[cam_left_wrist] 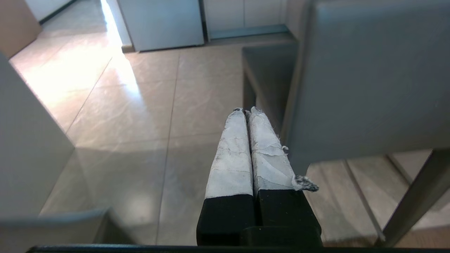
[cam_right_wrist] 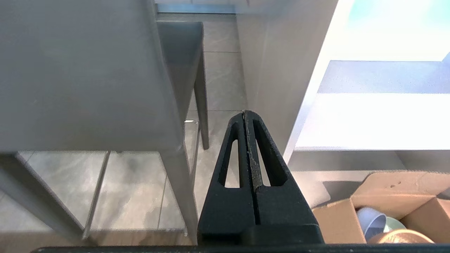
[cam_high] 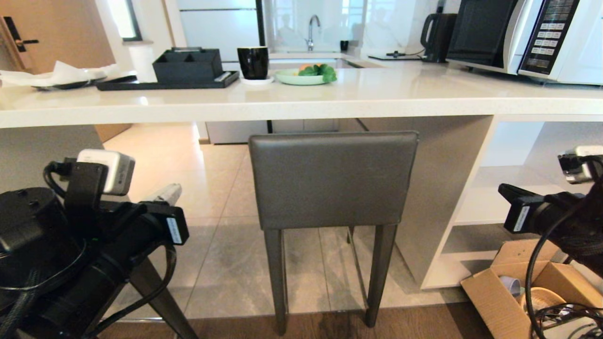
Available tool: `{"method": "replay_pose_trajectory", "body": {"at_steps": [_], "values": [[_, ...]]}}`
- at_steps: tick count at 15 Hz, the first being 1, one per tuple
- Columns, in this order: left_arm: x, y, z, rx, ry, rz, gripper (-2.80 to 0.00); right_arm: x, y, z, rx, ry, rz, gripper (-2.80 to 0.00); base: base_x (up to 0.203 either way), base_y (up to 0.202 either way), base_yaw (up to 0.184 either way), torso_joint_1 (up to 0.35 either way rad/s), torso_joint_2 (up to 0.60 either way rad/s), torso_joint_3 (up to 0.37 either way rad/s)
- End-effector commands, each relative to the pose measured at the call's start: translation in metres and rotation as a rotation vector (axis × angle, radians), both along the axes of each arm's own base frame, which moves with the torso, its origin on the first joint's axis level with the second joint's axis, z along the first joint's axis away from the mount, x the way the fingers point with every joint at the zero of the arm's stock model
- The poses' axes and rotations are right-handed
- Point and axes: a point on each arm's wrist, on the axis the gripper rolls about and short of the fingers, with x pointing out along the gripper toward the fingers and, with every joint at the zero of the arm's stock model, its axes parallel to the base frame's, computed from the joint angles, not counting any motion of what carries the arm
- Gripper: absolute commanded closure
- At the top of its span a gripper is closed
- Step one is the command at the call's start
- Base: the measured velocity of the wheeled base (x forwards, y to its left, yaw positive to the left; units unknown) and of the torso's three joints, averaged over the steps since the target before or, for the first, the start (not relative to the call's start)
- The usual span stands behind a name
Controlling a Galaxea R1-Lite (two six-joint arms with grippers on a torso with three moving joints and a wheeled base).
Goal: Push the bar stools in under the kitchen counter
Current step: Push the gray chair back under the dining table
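One bar stool (cam_high: 332, 179) stands in the middle, its grey backrest just below the front edge of the white kitchen counter (cam_high: 301, 101) and its seat (cam_left_wrist: 267, 66) beneath the slab. A dark tapered leg (cam_high: 160, 296) of a second stool shows behind my left arm. My left gripper (cam_left_wrist: 246, 111), with white-taped fingers, is shut and empty. It hangs to the left of the backrest (cam_left_wrist: 369, 77), apart from it. My right gripper (cam_right_wrist: 246, 113) is also shut and empty. It hangs to the right of the backrest (cam_right_wrist: 81, 77), in front of the white open shelving.
On the counter are a black tray with an organizer (cam_high: 188, 66), a black cup (cam_high: 253, 61), a plate of greens (cam_high: 306, 75), a kettle and a microwave (cam_high: 527, 33). White open shelving (cam_high: 490, 197) stands on the right. An open cardboard box (cam_high: 499, 292) sits on the floor below it.
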Motion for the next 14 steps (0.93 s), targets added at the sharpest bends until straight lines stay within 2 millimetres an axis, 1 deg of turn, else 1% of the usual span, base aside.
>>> {"method": "replay_pose_trajectory", "body": {"at_steps": [1,2,3,5,8,10,12,14], "values": [[-0.02,0.017,0.004,-0.023,-0.036,0.027,0.0,-0.025,-0.003,0.006,0.004,-0.05,-0.015,0.0,0.0,0.0,0.0,0.0,0.0,0.0],[-0.02,0.021,0.0,-0.015,-0.024,0.042,0.0,-0.031,-0.003,0.004,0.001,-0.048,-0.047,0.0,0.0,0.0,0.0,0.0,0.0,0.0],[-0.019,0.021,0.001,-0.016,-0.026,0.044,0.0,-0.034,-0.003,0.004,0.003,-0.054,-0.055,0.0,0.0,0.0,0.0,0.0,0.0,0.0],[-0.017,0.02,0.005,-0.028,-0.038,0.043,0.0,-0.035,-0.003,0.003,0.005,-0.051,-0.056,0.0,0.0,0.0,0.0,0.0,0.0,0.0],[-0.017,0.02,0.001,-0.059,-0.022,0.046,0.0,-0.041,-0.004,-0.003,0.012,-0.034,-0.055,0.0,0.0,0.0,0.0,0.0,0.0,0.0],[-0.016,0.02,0.001,-0.078,-0.016,0.046,0.0,-0.041,-0.004,-0.003,0.027,-0.034,-0.056,0.0,0.0,0.0,0.0,0.0,0.0,0.0],[-0.013,0.018,-0.004,-0.062,0.011,0.053,0.0,-0.041,-0.004,-0.001,0.026,-0.038,-0.051,0.0,0.0,0.0,0.0,0.0,0.0,0.0],[-0.012,0.018,-0.003,-0.059,0.012,0.061,0.0,-0.041,-0.004,-0.001,0.028,-0.04,-0.05,0.0,0.0,0.0,0.0,0.0,0.0,0.0]]}}
